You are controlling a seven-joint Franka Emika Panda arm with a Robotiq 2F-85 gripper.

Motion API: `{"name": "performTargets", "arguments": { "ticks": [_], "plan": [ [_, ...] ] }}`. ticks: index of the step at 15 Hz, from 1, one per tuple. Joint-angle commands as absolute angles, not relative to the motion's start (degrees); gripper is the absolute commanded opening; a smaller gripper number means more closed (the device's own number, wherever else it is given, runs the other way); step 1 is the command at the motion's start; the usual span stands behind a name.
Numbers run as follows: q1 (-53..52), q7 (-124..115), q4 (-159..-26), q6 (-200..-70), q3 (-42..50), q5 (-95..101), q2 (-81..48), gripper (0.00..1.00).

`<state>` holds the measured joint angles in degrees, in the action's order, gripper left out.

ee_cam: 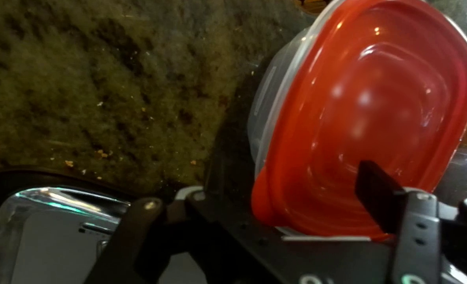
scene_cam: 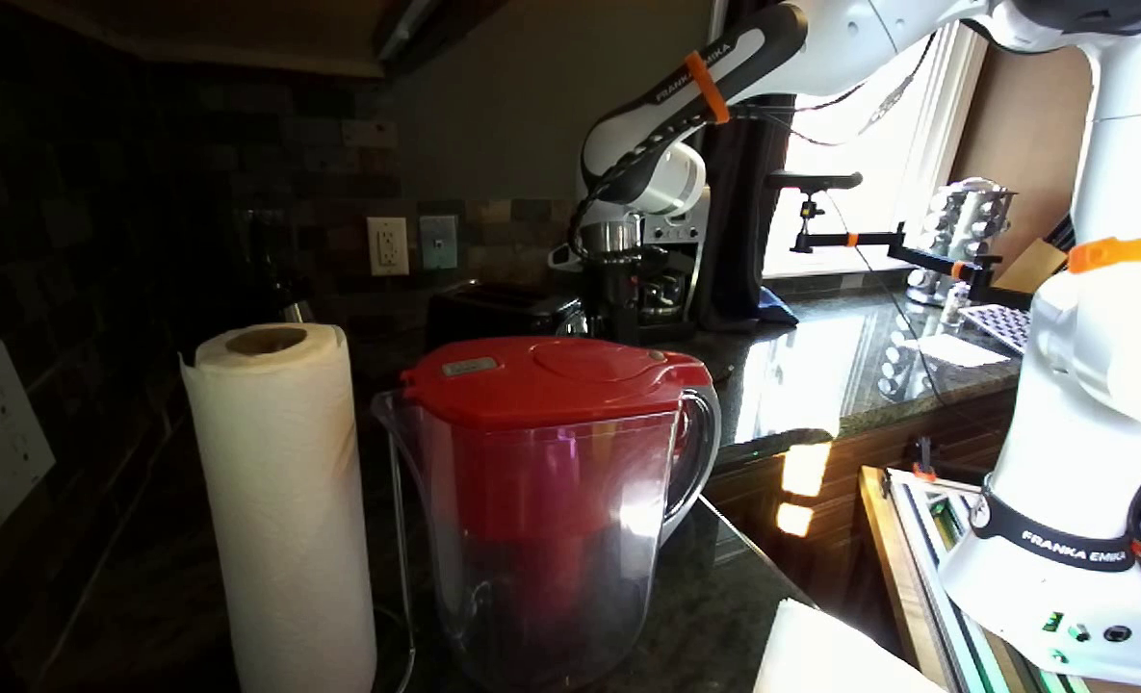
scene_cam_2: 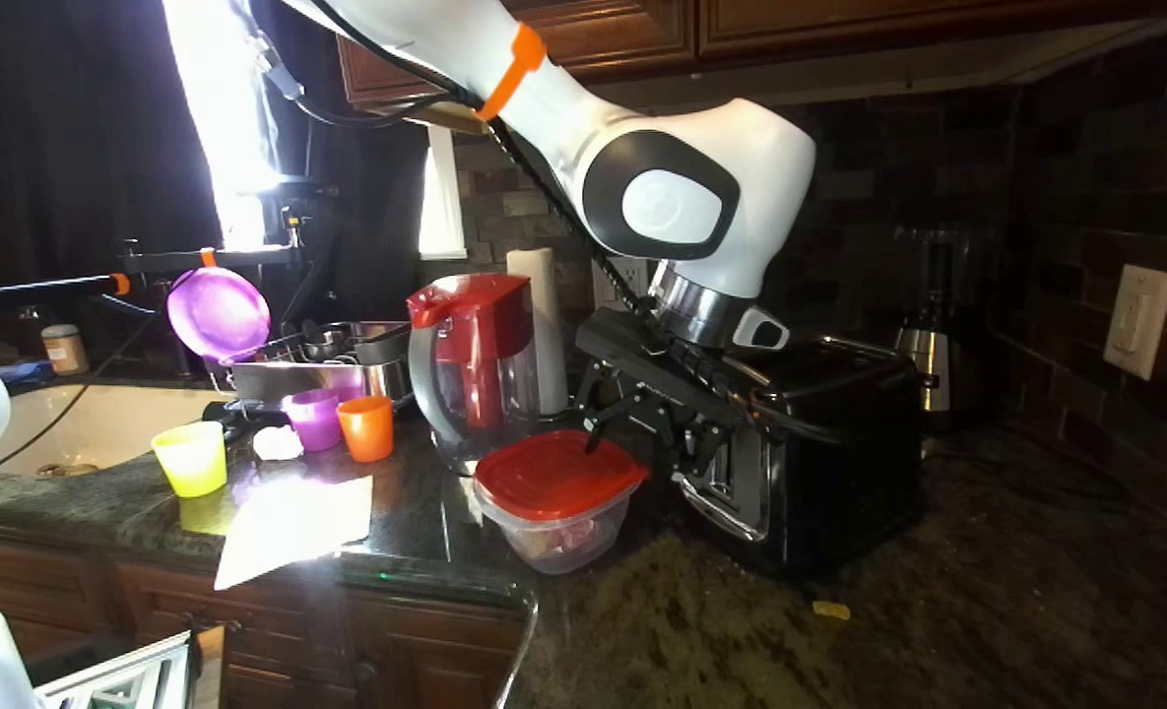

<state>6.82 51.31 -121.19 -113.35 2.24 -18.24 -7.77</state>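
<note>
While the claw (scene_cam_2: 645,458) is shown released, its fingers (ee_cam: 379,197) parted, the tub (scene_cam_2: 553,522) is seen on the bench (scene_cam_2: 987,591), just left of the toaster (scene_cam_2: 839,463) in an exterior view. Its red lid (ee_cam: 375,98) is overlapped by one finger; contact cannot be told. On the far side, to the left, a pitcher (scene_cam_2: 485,369) is seen upright.

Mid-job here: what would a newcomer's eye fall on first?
Likely the red-lidded container filling the upper right of the wrist view, with the fingers spread open close by. Then the red-topped pitcher next to the paper towel roll in both exterior views, and the bright yellow cup toward the left of an exterior view.
</note>
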Motion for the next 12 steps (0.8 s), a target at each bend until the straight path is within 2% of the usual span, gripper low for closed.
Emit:
{"name": "performTargets", "arguments": {
  "ticks": [1, 4, 6, 8, 9, 10, 12],
  "plan": [
    [6.2, 53.9, -123.6, -118.1, 1.6, -18.9, -6.8, 0.61],
    [6.1, 54.4, -124.3, -121.1, 1.2, -19.7, -6.7, 0.35],
    [6.1, 54.6, -124.8, -122.5, 1.0, -20.3, -6.4, 0.23],
    [6.1, 54.8, -125.1, -123.3, 1.0, -20.7, -5.6, 0.21],
    [6.1, 55.0, -125.4, -123.7, 0.9, -20.7, -5.3, 0.12],
    [6.1, 55.2, -125.7, -124.0, 0.9, -20.8, -5.1, 0.14],
    [6.0, 55.5, -126.1, -124.6, 0.8, -20.8, -4.7, 0.05]
  ]
}}
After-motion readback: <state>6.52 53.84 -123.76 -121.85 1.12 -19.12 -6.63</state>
